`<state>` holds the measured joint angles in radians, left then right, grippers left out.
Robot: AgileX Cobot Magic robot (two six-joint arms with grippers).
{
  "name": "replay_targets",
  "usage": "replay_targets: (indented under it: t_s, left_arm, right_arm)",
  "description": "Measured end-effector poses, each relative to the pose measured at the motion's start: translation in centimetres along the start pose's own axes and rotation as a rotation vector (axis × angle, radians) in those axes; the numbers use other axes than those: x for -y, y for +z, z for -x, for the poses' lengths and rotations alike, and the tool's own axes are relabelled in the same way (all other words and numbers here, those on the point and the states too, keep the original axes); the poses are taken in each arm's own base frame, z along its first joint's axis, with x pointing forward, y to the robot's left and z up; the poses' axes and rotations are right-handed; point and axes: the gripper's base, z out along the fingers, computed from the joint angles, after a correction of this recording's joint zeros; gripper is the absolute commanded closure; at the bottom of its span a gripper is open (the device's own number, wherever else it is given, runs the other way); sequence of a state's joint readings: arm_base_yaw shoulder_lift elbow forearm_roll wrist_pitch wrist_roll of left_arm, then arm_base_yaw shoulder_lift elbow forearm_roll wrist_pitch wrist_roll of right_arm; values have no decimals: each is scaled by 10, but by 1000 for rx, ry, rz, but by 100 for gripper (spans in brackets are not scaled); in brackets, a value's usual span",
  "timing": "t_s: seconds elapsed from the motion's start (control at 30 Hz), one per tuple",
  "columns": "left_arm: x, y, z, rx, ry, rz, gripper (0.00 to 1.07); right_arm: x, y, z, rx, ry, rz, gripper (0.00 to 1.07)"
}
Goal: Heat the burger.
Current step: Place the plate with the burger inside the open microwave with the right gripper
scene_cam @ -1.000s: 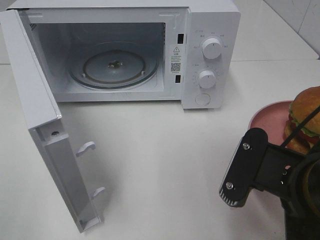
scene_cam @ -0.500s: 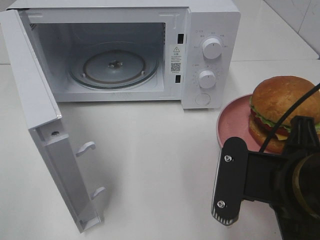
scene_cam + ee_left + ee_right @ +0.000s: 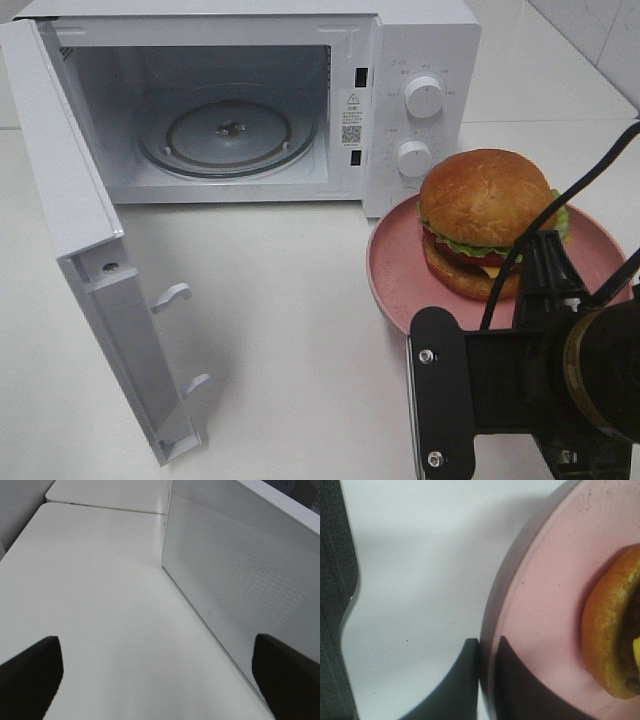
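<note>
Smooth white tabletop (image 3: 290,300) fills most of the frame, matte and unmarked. A straight seam (image 3: 560,122) crosses it at right of centre, running to the right edge. White tiled wall (image 3: 605,25) with thin grout lines stands at upper right. Lighting even and diffuse; shadows soft.

A white microwave (image 3: 440,40) stands on the white worktop (image 3: 290,300) with its door (image 3: 60,200) wide open, a round glass tray (image 3: 250,150) inside, two white knobs (image 3: 424,97) on its front, and a pink plate (image 3: 395,265) near its right side.
</note>
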<state>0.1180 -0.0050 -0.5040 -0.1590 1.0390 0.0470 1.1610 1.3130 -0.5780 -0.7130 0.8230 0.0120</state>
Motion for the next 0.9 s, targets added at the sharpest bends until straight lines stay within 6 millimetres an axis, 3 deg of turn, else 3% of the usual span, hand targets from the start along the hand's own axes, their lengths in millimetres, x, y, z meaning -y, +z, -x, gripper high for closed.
replay_targets:
  t_s: [0.9]
  left_arm:
    - [0,0,0,0,0,0,9]
  right_arm:
    - [12,1,19,238,-234,-98,107]
